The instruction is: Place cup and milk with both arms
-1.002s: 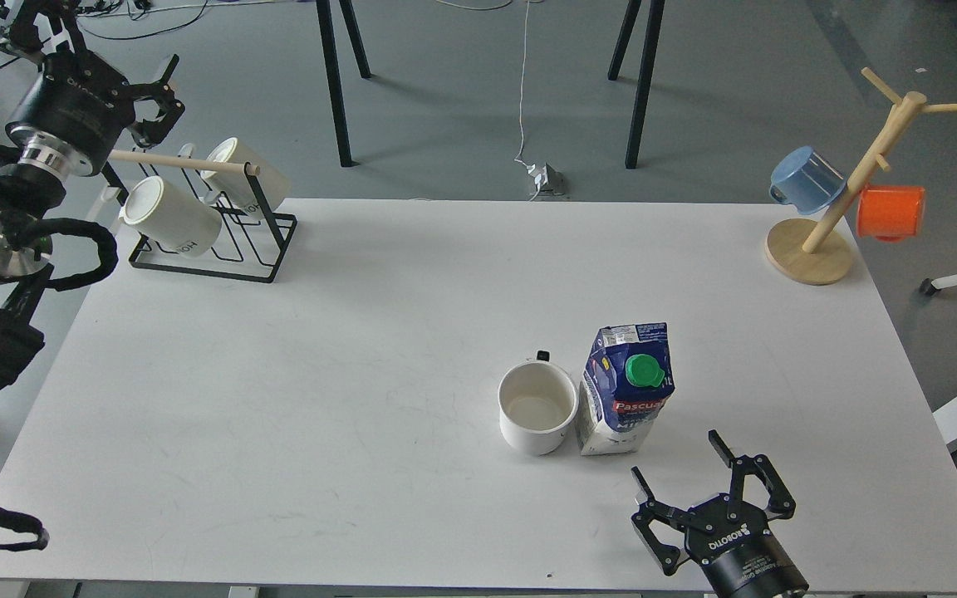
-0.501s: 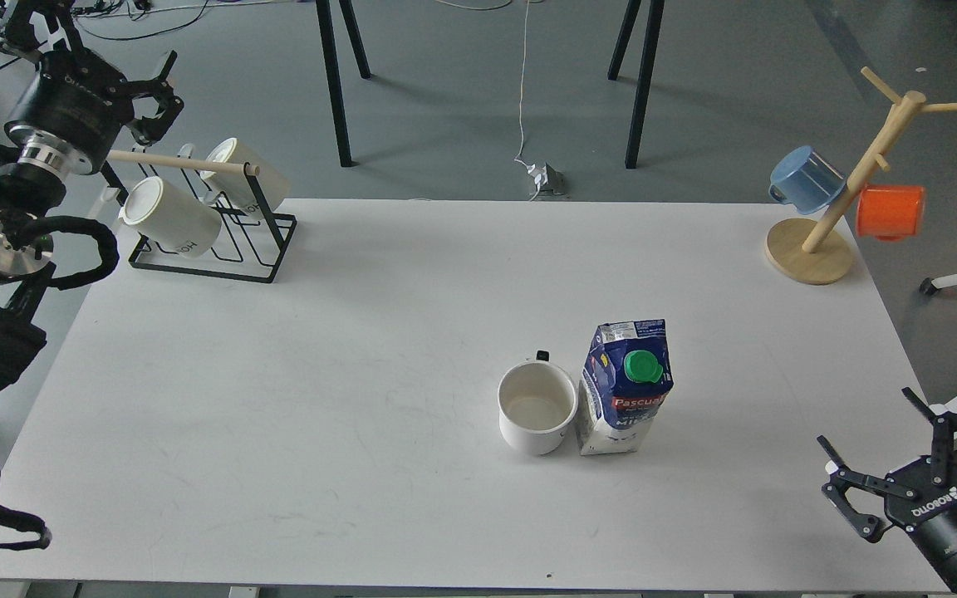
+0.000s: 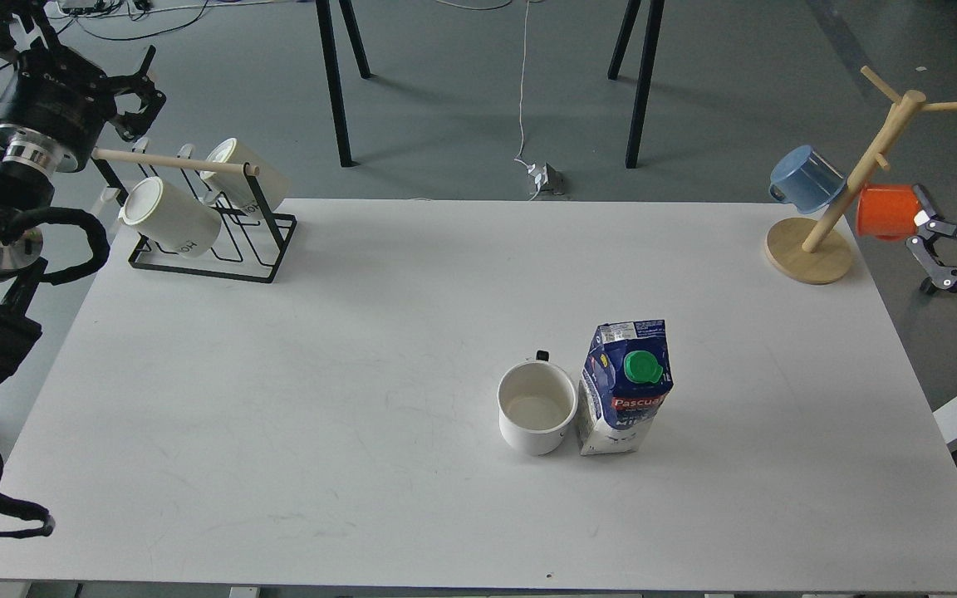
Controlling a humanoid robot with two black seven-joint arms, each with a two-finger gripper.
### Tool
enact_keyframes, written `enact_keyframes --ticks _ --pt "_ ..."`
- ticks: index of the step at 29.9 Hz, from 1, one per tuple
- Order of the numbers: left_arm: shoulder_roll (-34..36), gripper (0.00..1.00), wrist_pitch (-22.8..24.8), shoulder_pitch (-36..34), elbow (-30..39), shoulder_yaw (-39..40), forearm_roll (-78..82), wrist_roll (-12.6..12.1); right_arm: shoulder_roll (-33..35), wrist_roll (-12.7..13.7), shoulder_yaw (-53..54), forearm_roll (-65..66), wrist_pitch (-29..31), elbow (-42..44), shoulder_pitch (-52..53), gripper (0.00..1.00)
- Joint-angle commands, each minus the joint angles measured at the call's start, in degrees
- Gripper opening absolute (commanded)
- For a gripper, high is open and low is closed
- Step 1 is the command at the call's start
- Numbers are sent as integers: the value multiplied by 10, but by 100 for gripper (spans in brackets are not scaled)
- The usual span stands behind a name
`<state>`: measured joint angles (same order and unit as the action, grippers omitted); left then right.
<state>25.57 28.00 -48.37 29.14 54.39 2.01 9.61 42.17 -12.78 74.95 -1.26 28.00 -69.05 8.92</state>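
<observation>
Cup (image 3: 537, 407) and milk (image 3: 626, 388) well apart from either empty pincer.

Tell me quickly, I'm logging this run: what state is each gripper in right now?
Left gripper: open, empty, above the black mug rack.
Right gripper: open, empty, beside the orange mug.

right tool (image 3: 925, 242) partly cut off at frame edge, cup (image 3: 537, 406) handle mostly hidden behind rim

Cup (image 3: 537, 407) upright on table (image 3: 279, 415), touching milk carton (image 3: 625, 386) on its right.
</observation>
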Motion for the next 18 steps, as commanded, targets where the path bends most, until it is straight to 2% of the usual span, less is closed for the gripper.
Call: enact_keyframes --ticks 1,4,7,11,14,18 --pt "-24 100 0 -22 -31 -3 0 0 -22 -1 -37 -1 0 87 108 99" --pt "-32 100 0 -26 -37 -3 0 0 -87 -1 -38 0 0 152 171 99" --pt "-39 100 0 -27 -37 -3 0 0 -112 0 -38 -1 0 209 223 99" --pt "-46 100 0 -30 -37 -1 0 0 -128 16 -47 -1 0 282 301 99" --pt "-48 100 0 -37 -37 1 -1 1 -152 44 -70 -10 0 335 361 99" --pt "-61 100 0 -47 -37 0 -23 -1 -194 50 -75 -11 0 386 408 99"
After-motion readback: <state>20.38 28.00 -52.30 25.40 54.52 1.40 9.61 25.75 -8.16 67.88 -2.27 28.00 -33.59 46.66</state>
